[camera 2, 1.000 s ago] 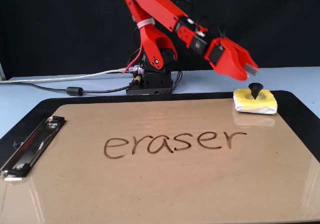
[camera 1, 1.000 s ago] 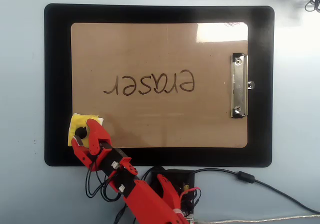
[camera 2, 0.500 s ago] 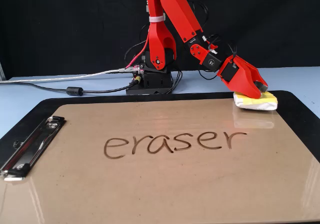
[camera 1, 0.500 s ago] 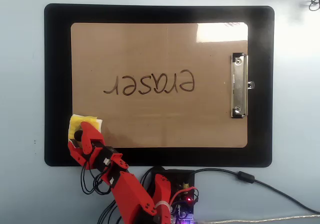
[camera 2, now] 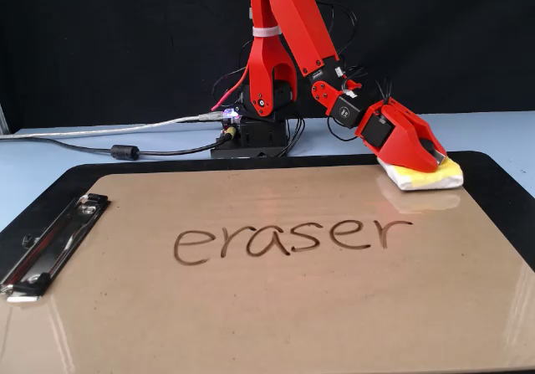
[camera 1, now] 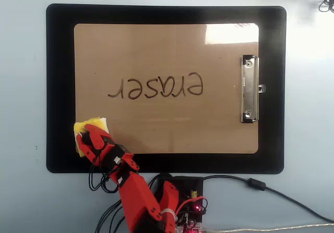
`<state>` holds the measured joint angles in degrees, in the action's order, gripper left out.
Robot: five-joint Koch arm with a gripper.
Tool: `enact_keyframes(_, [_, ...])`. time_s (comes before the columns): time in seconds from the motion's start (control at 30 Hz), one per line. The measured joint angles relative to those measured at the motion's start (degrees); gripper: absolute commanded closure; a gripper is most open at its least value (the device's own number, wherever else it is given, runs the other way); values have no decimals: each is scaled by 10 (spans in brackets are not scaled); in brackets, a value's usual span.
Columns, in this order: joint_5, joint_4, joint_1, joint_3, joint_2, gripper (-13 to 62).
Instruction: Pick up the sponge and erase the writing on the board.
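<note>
The yellow sponge [camera 1: 93, 123] with its white edge lies at the board's near left corner in the overhead view, partly on the black mat. In the fixed view the sponge [camera 2: 426, 176] is at the far right. My red gripper [camera 1: 90, 139] sits right on top of it, jaws closed down on its middle, and hides the black disc. The gripper also shows in the fixed view [camera 2: 428, 151]. The tan board [camera 1: 156, 45] lies flat. The writing "eraser" [camera 1: 155, 87] is whole, across the board's middle, well away from the sponge. It reads upright in the fixed view [camera 2: 288, 237].
A black mat [camera 1: 60, 87] frames the board. The silver clip [camera 1: 249, 88] is on the board's right short edge in the overhead view. The arm's base [camera 2: 255, 131] and its cables [camera 2: 117, 151] stand beyond the mat's edge.
</note>
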<state>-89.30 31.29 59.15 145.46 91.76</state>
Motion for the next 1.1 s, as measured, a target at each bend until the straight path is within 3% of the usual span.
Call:
enact_keyframes(0.13, [-67, -19, -2, -1, 51, 573])
enact_keyframes(0.27, [-142, -301, -46, -50, 236, 574])
enact_keyframes(0.4, [-130, -727, -250, -223, 381, 574])
enact_keyframes(0.47, [-77, -790, -359, -243, 384, 574])
enact_keyframes(0.57, [7, -755, -554, -243, 326, 574])
enact_keyframes(0.67, [25, -570, -678, -222, 218, 574])
enact_keyframes(0.87, [28, -213, -730, -80, 122, 574])
enact_keyframes(1.1, [28, -111, -772, -48, 47, 573])
